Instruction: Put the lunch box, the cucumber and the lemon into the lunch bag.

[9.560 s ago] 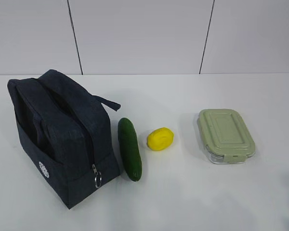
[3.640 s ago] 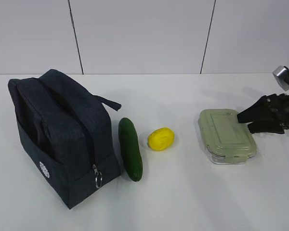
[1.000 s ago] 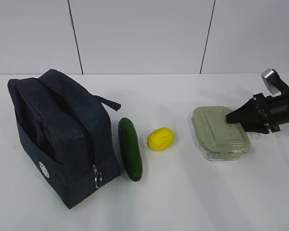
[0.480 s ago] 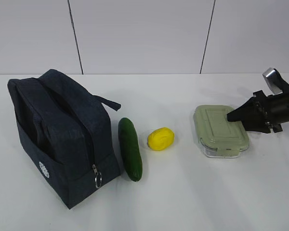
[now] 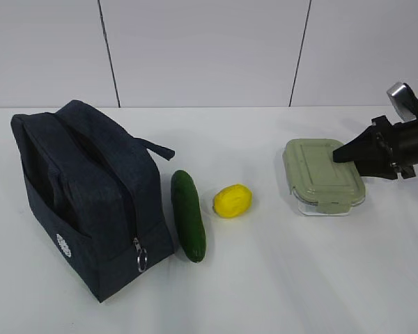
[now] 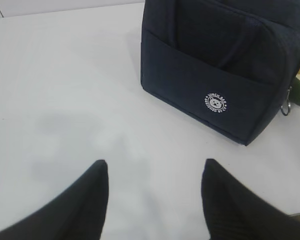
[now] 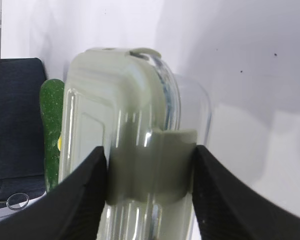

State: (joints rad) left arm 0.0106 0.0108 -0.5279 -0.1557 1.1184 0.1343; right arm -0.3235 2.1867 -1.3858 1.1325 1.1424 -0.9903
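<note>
Change: lunch box [image 5: 324, 175] is riding slightly higher and further right than half a second ago.
Right gripper [image 7: 149, 192]: I'm seeing it reaching in level from the right, clamping the box's side clip.
Left gripper [image 6: 152, 200]: hovering, fingers apart, near the lunch bag [image 6: 225, 65].

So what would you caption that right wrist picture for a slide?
Right gripper closed on the long side of the lunch box, fingers either side of its lid clip, with the cucumber and lunch bag beyond.

Bright, even light, soft shadows; right wrist close-up is blurred.
</note>
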